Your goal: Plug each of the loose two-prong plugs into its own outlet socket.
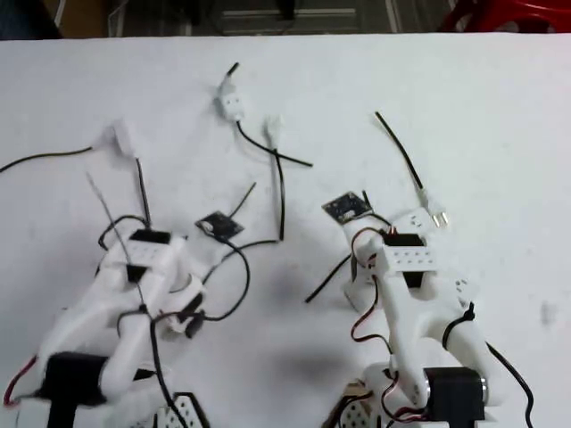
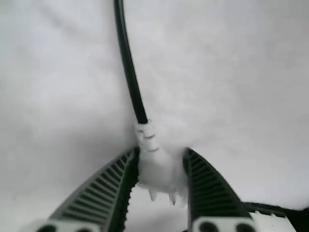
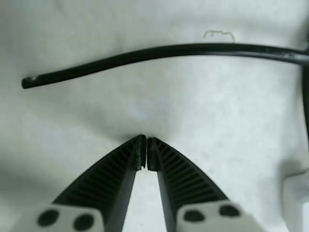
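Gripping a white plastic two-prong plug [image 2: 157,166] between the left fingers [image 2: 116,186], over the white bench [image 2: 241,72]; right fingers [image 3: 120,169] pressed tip to tip, empty, over that bench.

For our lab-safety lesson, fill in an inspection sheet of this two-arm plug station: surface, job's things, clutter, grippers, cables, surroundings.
Surface: white table, flat.
Job's things: one white plug held in the left gripper, prongs toward its camera; a loose two-prong plug lying on the table; three white connectors farther out, type unclear.
Clutter: none plain to see; two small black boards, purpose unclear.
Grippers: left gripper shut on the white plug; right gripper shut, holding nothing.
Cables: black cords trail loose over the table; a black cable lies ahead of the right gripper.
Surroundings: red furniture beyond the far edge.
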Motion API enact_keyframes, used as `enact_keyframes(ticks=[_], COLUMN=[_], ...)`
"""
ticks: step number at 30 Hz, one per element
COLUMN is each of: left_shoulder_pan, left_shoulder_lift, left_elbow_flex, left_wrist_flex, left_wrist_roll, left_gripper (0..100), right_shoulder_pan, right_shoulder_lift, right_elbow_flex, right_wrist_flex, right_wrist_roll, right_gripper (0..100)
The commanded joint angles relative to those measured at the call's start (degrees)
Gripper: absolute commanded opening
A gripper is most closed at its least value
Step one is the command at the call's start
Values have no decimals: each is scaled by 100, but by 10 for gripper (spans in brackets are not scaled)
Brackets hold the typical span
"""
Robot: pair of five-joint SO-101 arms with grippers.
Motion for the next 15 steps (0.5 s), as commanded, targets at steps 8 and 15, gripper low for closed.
enact_keyframes(ticks=[8,15], left_shoulder_pan=[-13,4], left_shoulder_lift=[2026,875], left_elbow_flex=[-2224,-2804], left_wrist_flex=[914,1609], left_wrist_roll=[-18,0], left_gripper=[68,68], right_shoulder_pan=[22,22], right_shoulder_lift=[-66,-66], right_elbow_flex=[9,9], right_wrist_flex=[31,31], right_wrist_roll=[26,26], right_gripper=[20,20])
